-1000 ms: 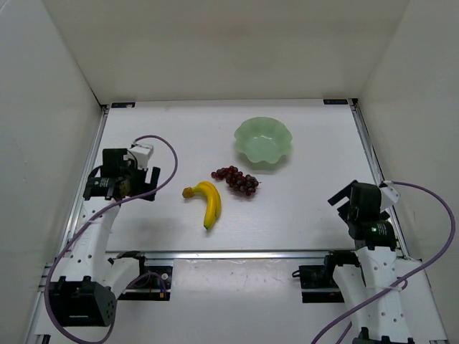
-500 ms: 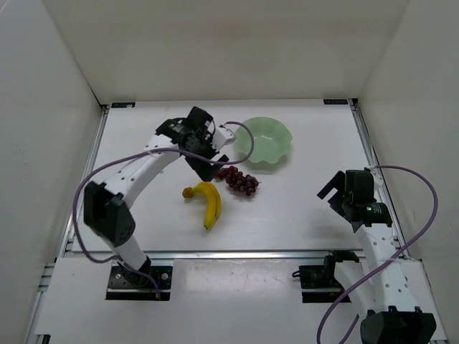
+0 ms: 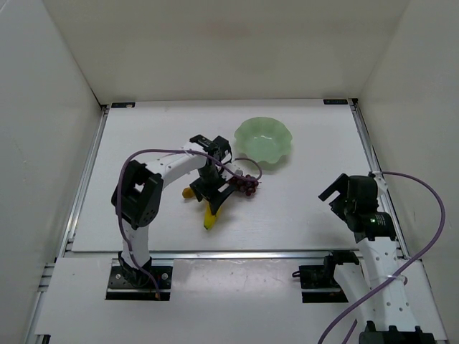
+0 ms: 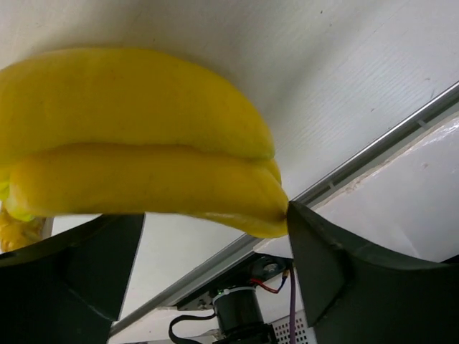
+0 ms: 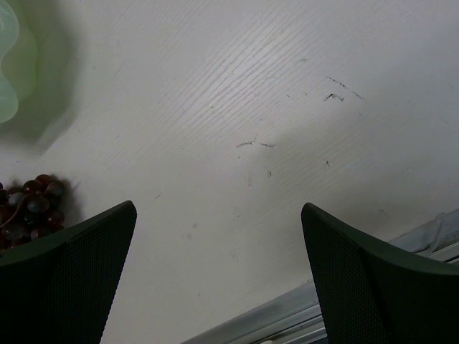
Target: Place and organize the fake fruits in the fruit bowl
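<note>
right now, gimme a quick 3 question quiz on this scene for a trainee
1. True or false: the fruit bowl is empty.
2. Which fruit lies between the left jaws in the left wrist view?
A. banana
B. grapes
C. neither
3. Short answer: are the right jaws open or shut, and is anything between them?

Key: 1 true. 2 A. 3 open, with only bare table between them.
</note>
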Available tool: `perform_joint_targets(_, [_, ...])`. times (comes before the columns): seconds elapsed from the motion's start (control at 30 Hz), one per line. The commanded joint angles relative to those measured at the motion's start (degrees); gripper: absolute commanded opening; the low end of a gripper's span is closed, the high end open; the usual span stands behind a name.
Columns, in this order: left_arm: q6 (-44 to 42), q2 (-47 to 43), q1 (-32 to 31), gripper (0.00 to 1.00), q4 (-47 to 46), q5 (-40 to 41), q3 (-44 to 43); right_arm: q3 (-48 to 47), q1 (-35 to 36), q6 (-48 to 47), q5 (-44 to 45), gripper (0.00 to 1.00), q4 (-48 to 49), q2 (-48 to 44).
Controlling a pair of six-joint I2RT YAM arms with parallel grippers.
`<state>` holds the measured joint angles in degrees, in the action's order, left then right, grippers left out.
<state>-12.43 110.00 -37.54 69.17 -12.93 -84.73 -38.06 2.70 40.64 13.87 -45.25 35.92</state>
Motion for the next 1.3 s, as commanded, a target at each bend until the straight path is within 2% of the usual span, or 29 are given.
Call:
perform_joint_targets(0.0, [0.9, 1.2, -0.7, 0.87, -1.1, -1.8, 0.7, -0.3, 0.3, 1.2, 0.8, 1.00, -1.2, -1.0])
perform_joint_targets(0.1, [0.9, 1.7, -0.7, 0.68, -2.7, -2.6, 1.2, -0.3, 0.3, 1.2, 1.3, 1.00, -1.8, -1.6])
perform_joint_targets(0.2, [0.2, 2.2, -0.7, 0.59, -3.4, -3.9, 0.6, -0.3, 0.3, 1.2, 1.9, 1.00, -1.8, -1.6])
perform_joint_targets(0.23, [-0.3, 2.2, -0.7, 0.49, -3.4, -3.9, 0.6, -0.3, 0.3, 1.2, 1.9, 1.00, -1.8, -1.6])
perform_joint_targets(0.3, [-0.3, 2.2, -0.7, 0.38, -3.4, -3.9, 0.6, -0.3, 0.3, 1.2, 2.5, 1.00, -1.8, -1.6])
perform_joint_targets(0.33, [-0.3, 2.2, -0.7, 0.25, -2.7, -3.9, 0.6, -0.8, 0.3, 1.2, 2.5, 1.00, -1.8, -1.6])
perform_joint_targets(0.43, [-0.3, -1.0, 0.6, 0.10, -0.4, -0.4, 0.3, -1.3, 0.3, 1.2, 2.5, 1.00, -1.8, -0.4])
perform_joint_targets(0.53, [-0.8, -3.3, 2.0, 0.10, 1.7, 4.8, -1.8, -1.3, 0.3, 1.2, 2.5, 1.00, -1.8, 0.3])
perform_joint_targets(0.6, [-0.8, -3.9, 4.0, 0.10, 3.9, 12.2, -5.3, -1.3, 0.3, 1.2, 2.5, 1.00, -1.2, 0.9])
perform_joint_targets(0.77, [-2.3, 0.1, 6.8, 0.10, 5.2, 26.6, -15.1, -1.3, 0.3, 0.7, 1.3, 1.00, -0.1, 1.5])
perform_joint_targets(0.9, [-4.5, 7.5, 6.1, 0.10, 0.6, 33.6, -31.2, -0.8, 0.3, 0.1, 1.3, 1.00, 0.5, 2.0])
perform_joint_targets(1.07, [-9.7, 12.5, 1.2, 0.10, -14.4, 33.7, -36.7, -0.8, 0.3, -0.5, 1.3, 1.00, 1.0, 3.3])
perform_joint_targets(1.27, [-11.0, 16.6, -2.5, 0.10, -23.8, 23.9, -43.0, -0.3, 0.3, -0.5, 1.9, 1.00, 1.6, 3.3])
